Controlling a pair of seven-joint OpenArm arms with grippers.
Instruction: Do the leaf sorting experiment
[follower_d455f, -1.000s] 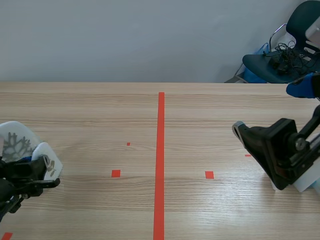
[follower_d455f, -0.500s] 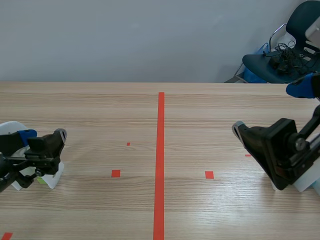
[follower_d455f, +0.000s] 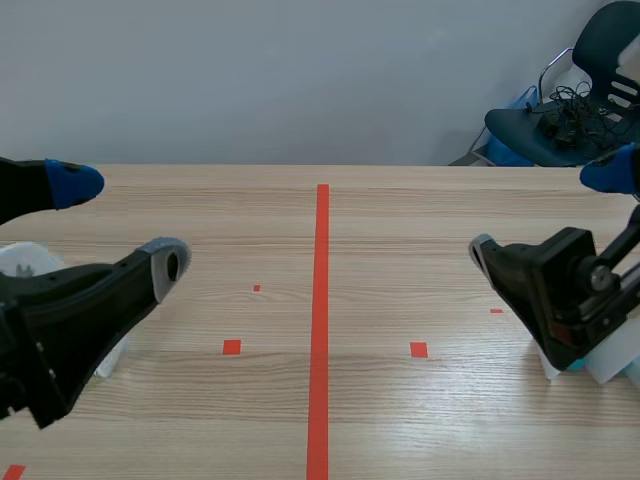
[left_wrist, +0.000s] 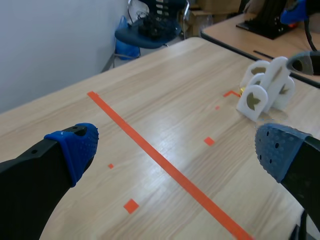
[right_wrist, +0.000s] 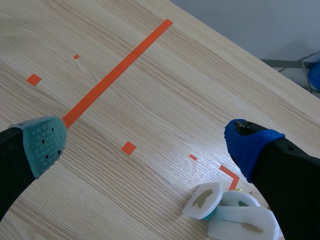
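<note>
Hovering | left tool (left_wrist: 177, 147) spread wide, empty | right tool (right_wrist: 147, 142) likewise | white leaf pieces (right_wrist: 230, 215) just beside it

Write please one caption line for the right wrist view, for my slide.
Right hand open above the wooden table, white leaf-marked pieces lying beside its blue-padded finger, orange-red tape line ahead.

Working from the middle of the table (follower_d455f: 400, 220), I see bare wood along the red line from 6 to 12 o'clock, with open lanes on either side. At 4 o'clock a cluster of white leaf pieces (right_wrist: 245, 222) stands just under the right gripper (follower_d455f: 545, 212), whose fingers are spread. At 9 o'clock, more white pieces (follower_d455f: 22, 262) sit behind the wide-spread left gripper (follower_d455f: 120, 224), blocking that edge.
</note>
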